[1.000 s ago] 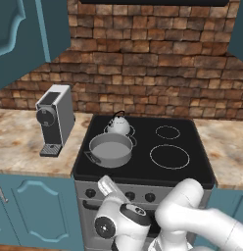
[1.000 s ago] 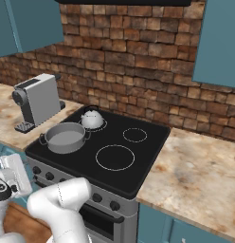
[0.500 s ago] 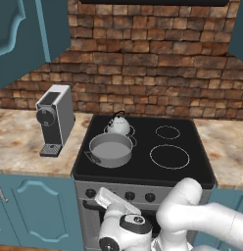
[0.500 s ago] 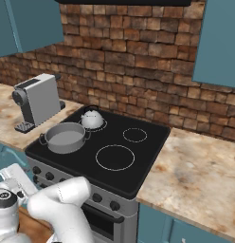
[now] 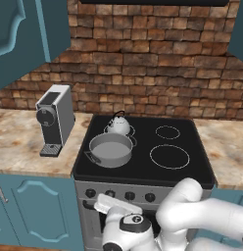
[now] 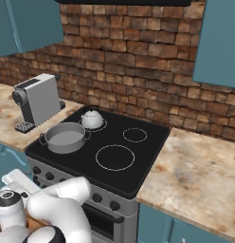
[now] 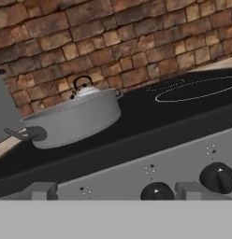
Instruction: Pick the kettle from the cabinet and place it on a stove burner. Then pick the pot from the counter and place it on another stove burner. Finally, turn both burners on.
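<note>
One kettle [image 5: 118, 125] and one pot [image 5: 110, 150] stood on the black glass cooktop [image 5: 187, 169], both on its left half. The kettle sat on the back left burner ring, close to the brick wall [image 5: 153, 63]; the pot sat on the front left ring, just in front of the kettle, and the views did not settle whether the two touched. Two more white rings lay bare on the right half: a small one [image 5: 167, 132] at the back and a large one [image 5: 169, 156] at the front. That made four rings in all, two of them covered.

The kettle stood upright, its thin black handle arching over the dome. The pot also stood upright with its open mouth facing up. Its two loop handles lay on a line running from the front left corner of the stove toward the back right, as the left base view showed it.

One grey coffee machine [image 5: 56, 119] stood on the marbled counter [image 5: 20, 152] to the left of the stove. In the left base view four dark knobs [image 5: 129, 196] showed in a row on the stove's front panel.

The gripper [image 5: 112, 205] hung low in front of that panel, and its jaws stood wide apart with nothing between them. In the hand view two knobs [image 7: 218, 178] appeared close ahead.
</note>
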